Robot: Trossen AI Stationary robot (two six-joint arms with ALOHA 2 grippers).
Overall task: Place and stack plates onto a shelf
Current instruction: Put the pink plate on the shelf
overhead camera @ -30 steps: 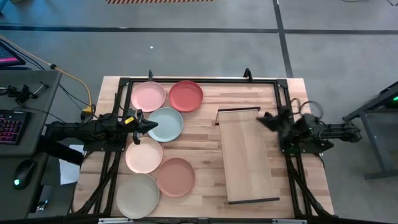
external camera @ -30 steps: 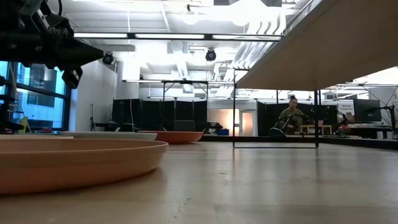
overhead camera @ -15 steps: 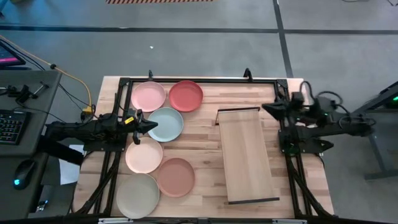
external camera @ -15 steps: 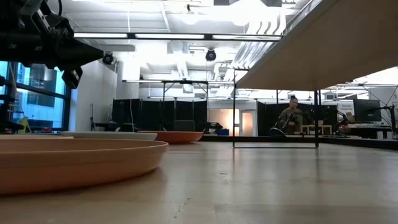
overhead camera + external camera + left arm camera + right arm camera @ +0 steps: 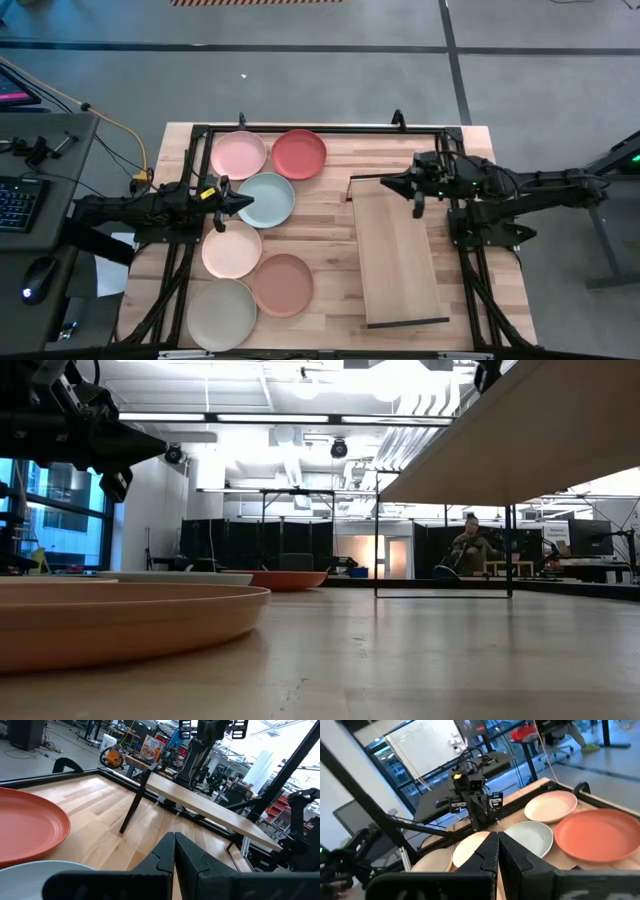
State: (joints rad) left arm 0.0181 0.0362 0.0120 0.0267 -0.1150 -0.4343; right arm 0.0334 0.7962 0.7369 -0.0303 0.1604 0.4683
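Closed and empty, both jaws: right gripper (image 5: 385,184) has just reached over the shelf (image 5: 398,250), heading for the untouched plates (image 5: 266,200); left gripper (image 5: 247,203) waits

The wooden table (image 5: 330,170) carries six plates (image 5: 265,200) on its left half and the shelf (image 5: 398,250) on its right.

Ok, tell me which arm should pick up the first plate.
Probably the left: its pincer hangs shut at the pale blue-grey plate, among the plates. The right pincer, also shut, is over the shelf.
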